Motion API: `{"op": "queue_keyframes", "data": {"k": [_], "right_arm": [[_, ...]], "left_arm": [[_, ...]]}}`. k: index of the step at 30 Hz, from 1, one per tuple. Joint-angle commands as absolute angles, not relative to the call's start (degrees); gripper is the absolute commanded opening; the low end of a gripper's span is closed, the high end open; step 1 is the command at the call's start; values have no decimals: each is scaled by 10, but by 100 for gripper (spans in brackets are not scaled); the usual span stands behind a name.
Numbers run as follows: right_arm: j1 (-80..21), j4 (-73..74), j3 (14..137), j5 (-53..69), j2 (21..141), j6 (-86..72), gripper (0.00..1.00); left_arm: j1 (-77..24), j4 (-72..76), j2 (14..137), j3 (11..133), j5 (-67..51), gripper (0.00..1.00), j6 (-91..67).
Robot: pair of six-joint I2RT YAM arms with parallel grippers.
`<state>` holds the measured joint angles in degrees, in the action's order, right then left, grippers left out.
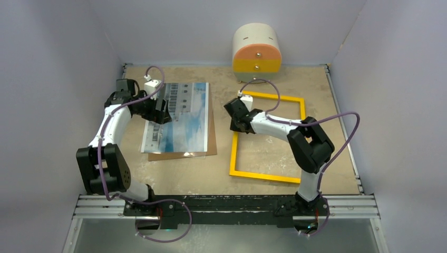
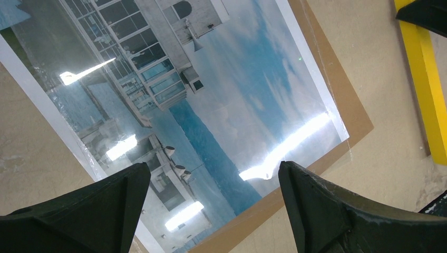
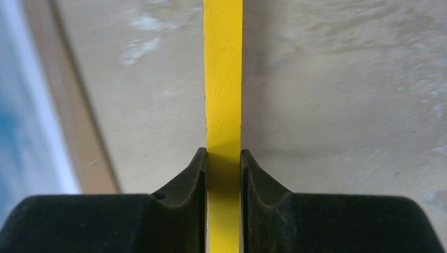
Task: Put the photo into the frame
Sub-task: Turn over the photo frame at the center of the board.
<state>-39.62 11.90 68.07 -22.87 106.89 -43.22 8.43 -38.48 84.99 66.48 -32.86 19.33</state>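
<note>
The photo (image 1: 179, 118), a glossy print of a white building under blue sky, lies face up on the table's left half; the left wrist view shows the same photo (image 2: 221, 95) with glare streaks. My left gripper (image 1: 161, 113) hovers over the photo's left part, its jaws wide open (image 2: 213, 164) with nothing between them. On the right half lies the yellow frame (image 1: 263, 176). My right gripper (image 1: 237, 126) sits on the frame's left bar. In the right wrist view both fingers press the sides of that yellow bar (image 3: 223, 79), so the right gripper (image 3: 223, 153) is shut on it.
A brown backing board (image 1: 208, 150) lies under the photo, showing along its right and near edges (image 2: 337, 89). A small white, orange and yellow drawer box (image 1: 256, 47) stands against the back wall. Grey walls enclose the table on three sides.
</note>
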Motion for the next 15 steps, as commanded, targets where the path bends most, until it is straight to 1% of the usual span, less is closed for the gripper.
{"op": "queue_keyframes", "data": {"k": [1, 5, 11, 15], "right_arm": [[-428, 157, 754, -202, 1025, -484, 0], [-446, 180, 808, -179, 1009, -506, 0], [-450, 138, 852, -95, 973, -559, 0], [-451, 128, 913, -50, 969, -587, 0]], "left_arm": [[81, -398, 857, 681, -348, 100, 205], [81, -400, 854, 683, -361, 100, 200], [81, -418, 845, 700, -385, 100, 195], [81, -436, 838, 724, -402, 100, 193]]}}
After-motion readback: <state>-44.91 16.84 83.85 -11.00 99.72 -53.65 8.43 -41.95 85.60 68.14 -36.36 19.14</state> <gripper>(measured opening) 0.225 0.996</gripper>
